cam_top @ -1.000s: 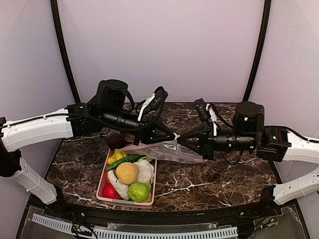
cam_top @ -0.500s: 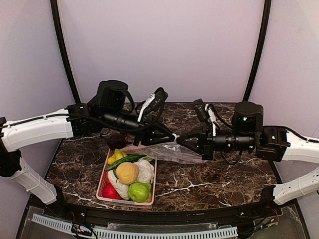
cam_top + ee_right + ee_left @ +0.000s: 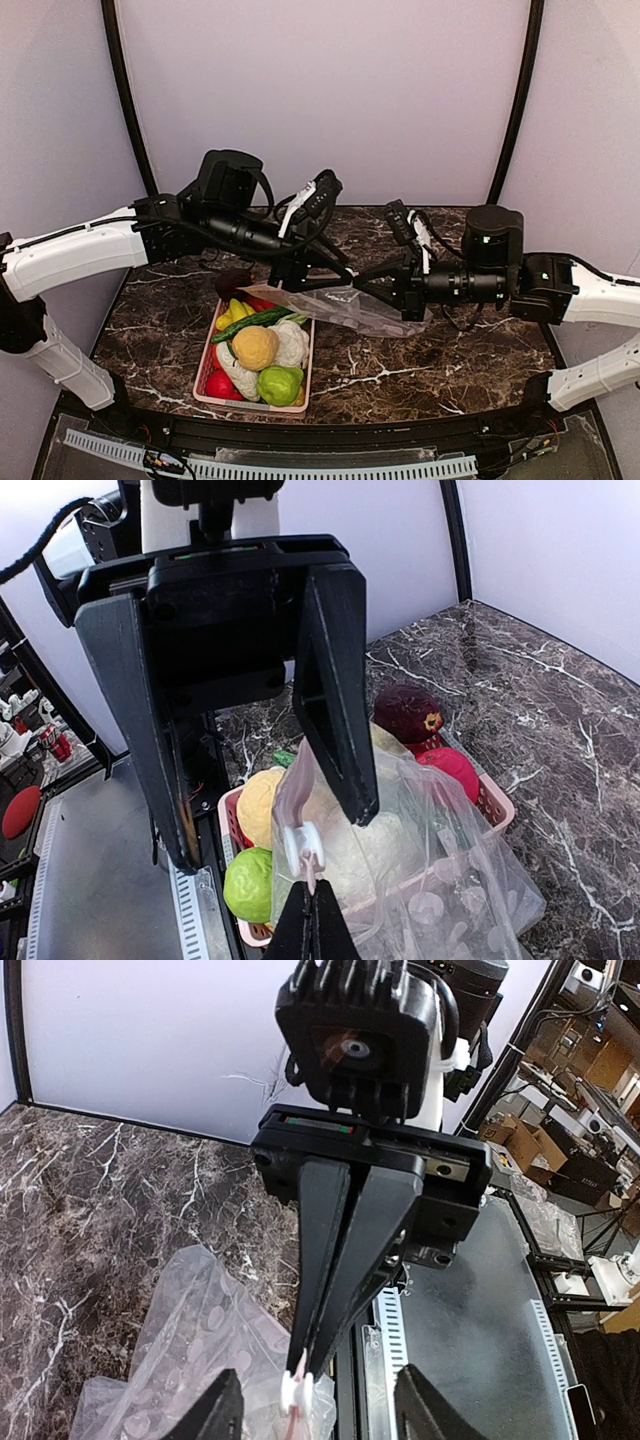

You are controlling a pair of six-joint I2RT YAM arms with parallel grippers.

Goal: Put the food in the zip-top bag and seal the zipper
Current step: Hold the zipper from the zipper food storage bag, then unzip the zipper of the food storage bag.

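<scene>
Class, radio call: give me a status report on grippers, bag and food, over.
Left gripper open at zip-top bag mouth. Right gripper shut on zipper. Bag sags over pink basket; food in basket. Nothing blocking.

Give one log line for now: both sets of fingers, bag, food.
left fingers: open | right fingers: shut on zipper of bag | food: in basket, not in bag

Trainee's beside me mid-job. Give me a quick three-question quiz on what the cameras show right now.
1. True or false: the right gripper is shut on the zip-top bag.
2. The left gripper is: A) open, B) shut on the bag, C) out of every view.
3. Where does the green cucumber lie?
Key: 1 true; 2 A; 3 in the pink basket.
</scene>
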